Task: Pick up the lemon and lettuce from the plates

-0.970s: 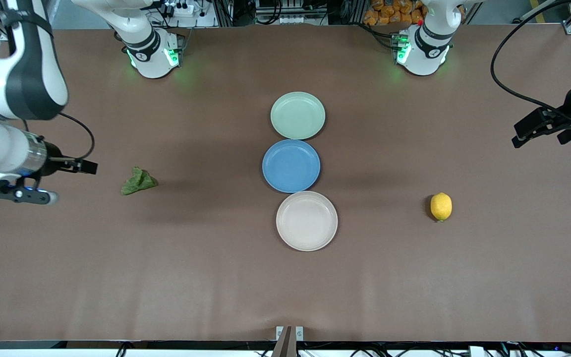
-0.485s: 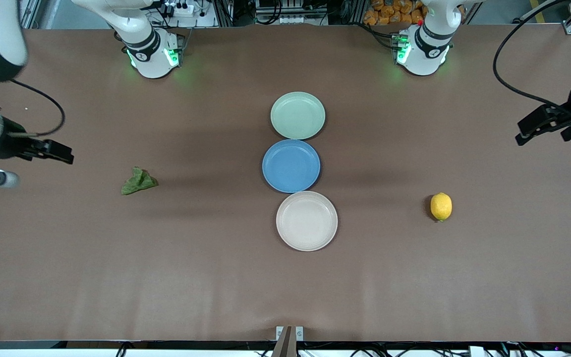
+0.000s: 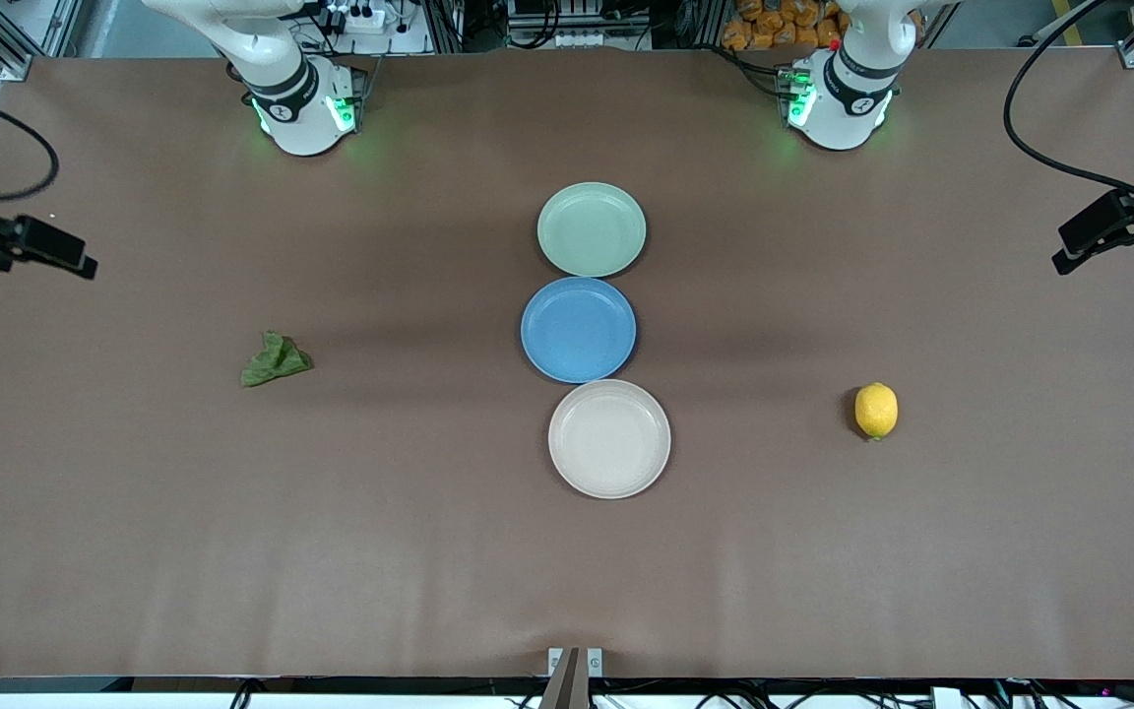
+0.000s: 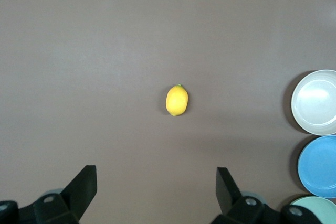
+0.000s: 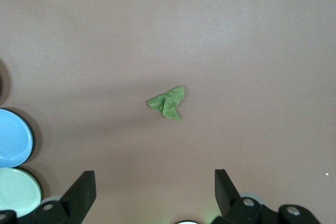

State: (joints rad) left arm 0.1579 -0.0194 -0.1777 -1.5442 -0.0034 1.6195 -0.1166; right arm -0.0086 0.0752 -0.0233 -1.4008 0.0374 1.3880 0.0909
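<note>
Front view: brown tabletop (image 3: 429,551). Three plates in a touching row at its middle: mint green plate (image 3: 592,229) nearest the arm bases, blue plate (image 3: 578,329) between, beige-cream plate (image 3: 609,438) nearest the camera; all bare. Lemon (image 3: 876,410) on the tabletop toward the left arm's end, well apart from the left claw (image 3: 1113,231), which hangs raised at that edge. Lettuce (image 3: 275,359) on the tabletop toward the right arm's end, well apart from the right claw (image 3: 35,248), raised at that edge.

Left wrist view: left claw spread wide, empty; lemon on bare tabletop below it.

Right wrist view: right claw spread wide, empty; lettuce on bare tabletop below it.
</note>
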